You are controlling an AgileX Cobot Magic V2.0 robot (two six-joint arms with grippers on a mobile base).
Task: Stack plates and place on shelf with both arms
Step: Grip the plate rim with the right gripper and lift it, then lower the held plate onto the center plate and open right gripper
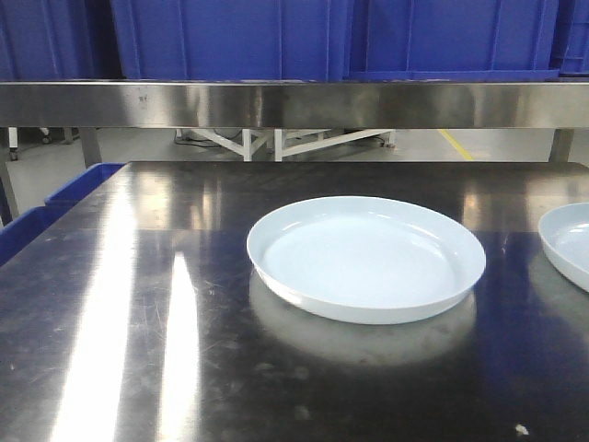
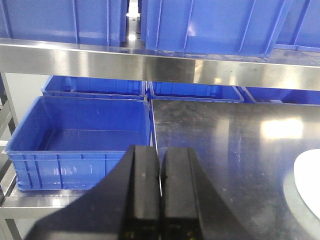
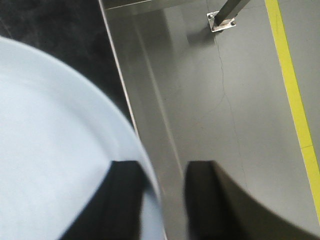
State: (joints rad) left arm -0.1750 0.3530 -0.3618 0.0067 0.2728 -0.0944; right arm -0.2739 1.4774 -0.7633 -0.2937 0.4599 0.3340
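Nearest, right gripper (image 3: 165, 175) gaped astride the right plate (image 3: 50, 140) rim; left gripper (image 2: 160, 160) sat pinched together, empty. On the tabletop (image 1: 138, 304) lay the centre plate (image 1: 366, 258) — we judged both stiff, slick, breakable: hold rims.

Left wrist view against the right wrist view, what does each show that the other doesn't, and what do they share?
Only the left wrist view shows the blue crates, the steel shelf rail and the left gripper, its fingers pressed together. Only the right wrist view shows the floor's yellow line, a bolted-down leg foot, and the right gripper, open with the rim of a plate between its fingers. Both show the grey floor, the dark steel tabletop and part of a white plate; whether it is the same plate, I cannot tell.
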